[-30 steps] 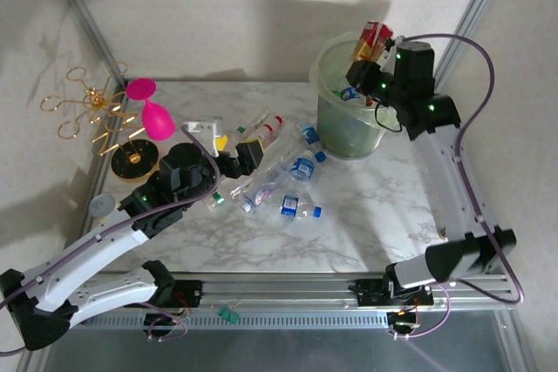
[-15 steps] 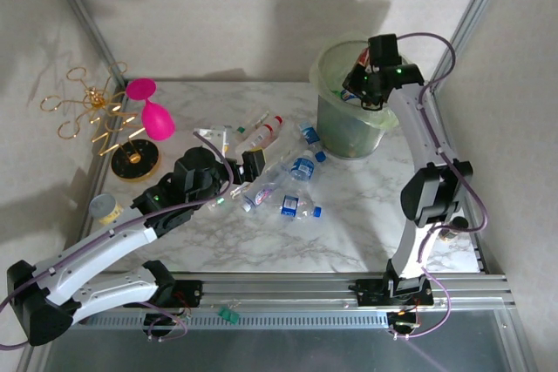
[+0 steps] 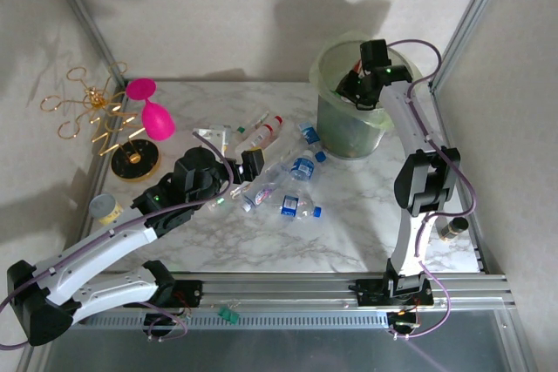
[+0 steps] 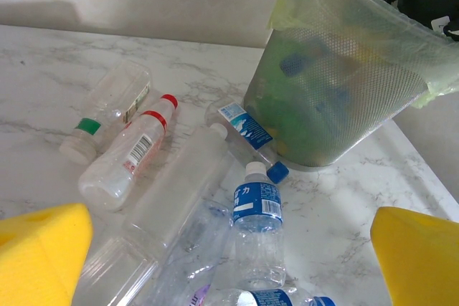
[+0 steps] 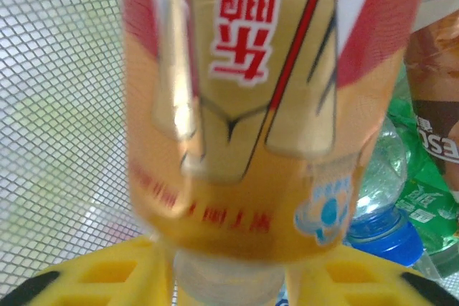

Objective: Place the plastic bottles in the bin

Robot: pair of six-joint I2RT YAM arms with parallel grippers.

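"Two tools, so how does each stand?"

"My left tool hovers well above the tabletop. Its yellow pads are spread wide with nothing between them."

"And the plastic bottles?"

"Several lie loose on their sides just ahead of that tool. A blue-labelled one is nearest, a red-capped one lies to its left, and a green-banded one lies behind that. Beyond them stands the bin, with a blue-capped bottle lying at its foot and more bottles inside."

"Your right tool?"

"It's down in the bin's mouth. A gold-and-red labelled bottle shows blurred right at its fingers. Whether I'm gripping it, I cannot tell."
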